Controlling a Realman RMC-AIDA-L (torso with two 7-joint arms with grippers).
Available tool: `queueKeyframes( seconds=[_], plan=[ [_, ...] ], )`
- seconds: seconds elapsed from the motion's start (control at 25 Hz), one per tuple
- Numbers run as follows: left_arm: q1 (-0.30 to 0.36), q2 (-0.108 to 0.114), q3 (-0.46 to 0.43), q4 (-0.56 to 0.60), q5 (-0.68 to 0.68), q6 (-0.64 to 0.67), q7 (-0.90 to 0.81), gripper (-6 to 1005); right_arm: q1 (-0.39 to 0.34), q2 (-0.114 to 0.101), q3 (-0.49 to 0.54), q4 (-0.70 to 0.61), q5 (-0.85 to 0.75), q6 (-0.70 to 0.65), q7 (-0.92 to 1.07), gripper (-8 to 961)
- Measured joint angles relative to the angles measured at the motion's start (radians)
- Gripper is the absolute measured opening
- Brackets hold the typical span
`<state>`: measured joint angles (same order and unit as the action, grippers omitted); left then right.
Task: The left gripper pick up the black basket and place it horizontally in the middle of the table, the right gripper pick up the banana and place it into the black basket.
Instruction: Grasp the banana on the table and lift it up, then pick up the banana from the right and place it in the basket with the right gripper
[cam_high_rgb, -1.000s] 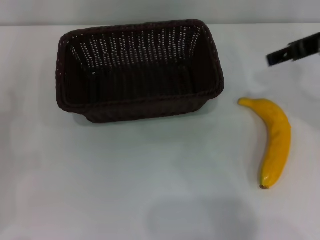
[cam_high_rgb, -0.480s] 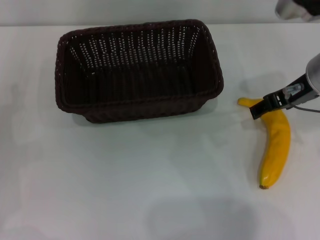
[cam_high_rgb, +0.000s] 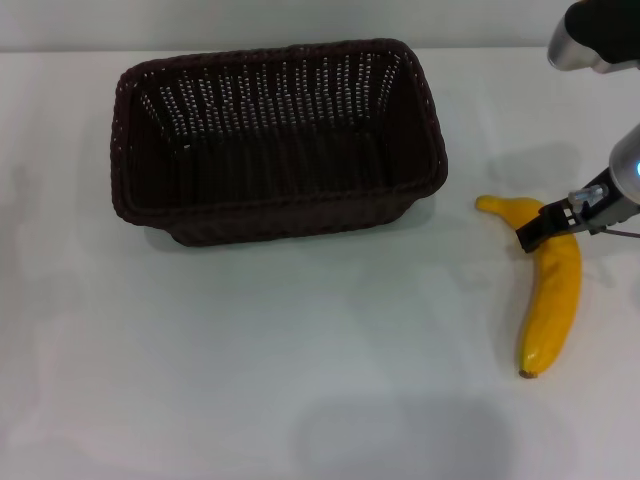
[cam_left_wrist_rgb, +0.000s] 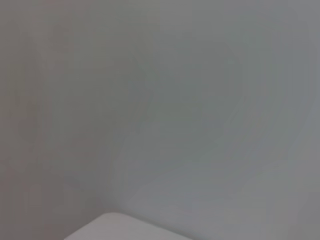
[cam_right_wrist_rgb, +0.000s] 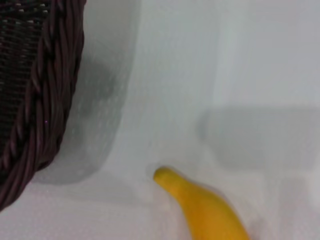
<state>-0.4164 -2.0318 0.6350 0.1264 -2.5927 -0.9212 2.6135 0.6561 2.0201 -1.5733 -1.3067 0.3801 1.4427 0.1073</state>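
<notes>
The black basket (cam_high_rgb: 275, 140) stands upright and empty on the white table (cam_high_rgb: 300, 350), its long side across the view. The yellow banana (cam_high_rgb: 550, 285) lies to its right, apart from it. My right gripper (cam_high_rgb: 535, 232) reaches in from the right edge, its black tip over the banana's far end. The right wrist view shows the banana's end (cam_right_wrist_rgb: 200, 205) and the basket's braided rim (cam_right_wrist_rgb: 35, 100), not the fingers. My left gripper is out of view; its wrist camera shows a blank grey surface and a pale corner at the bottom.
The right arm's grey and black upper part (cam_high_rgb: 595, 35) hangs over the far right corner. The table's far edge runs just behind the basket.
My right gripper came down from the far right to the banana's far end, then shifted slightly right and lower. Basket and banana have not moved.
</notes>
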Motion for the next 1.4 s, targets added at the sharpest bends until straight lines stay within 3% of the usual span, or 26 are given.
queueKeyframes(
  seconds=[0.44, 0.88, 1.08, 1.2, 1.4],
  plan=[
    [-0.015, 0.002, -0.012, 0.002, -0.003, 0.001, 0.004, 896, 0.002, -0.002, -0.002, 0.040, 0.057, -0.044, -0.027, 838],
    [-0.014, -0.006, -0.050, 0.008, -0.003, -0.003, 0.005, 895, 0.000, -0.006, 0.006, 0.051, 0.061, -0.021, -0.112, 488],
    [-0.013, -0.012, -0.051, 0.009, -0.003, -0.008, 0.005, 895, -0.002, -0.011, 0.014, 0.029, 0.044, -0.007, -0.129, 504],
    [-0.014, -0.013, -0.051, 0.010, -0.003, -0.009, 0.005, 895, 0.001, -0.015, 0.075, -0.010, -0.024, 0.002, -0.170, 513],
    [-0.020, -0.015, -0.050, 0.023, -0.003, -0.009, 0.007, 895, 0.060, -0.012, 0.261, -0.073, -0.155, -0.035, -0.287, 529]
  ],
)
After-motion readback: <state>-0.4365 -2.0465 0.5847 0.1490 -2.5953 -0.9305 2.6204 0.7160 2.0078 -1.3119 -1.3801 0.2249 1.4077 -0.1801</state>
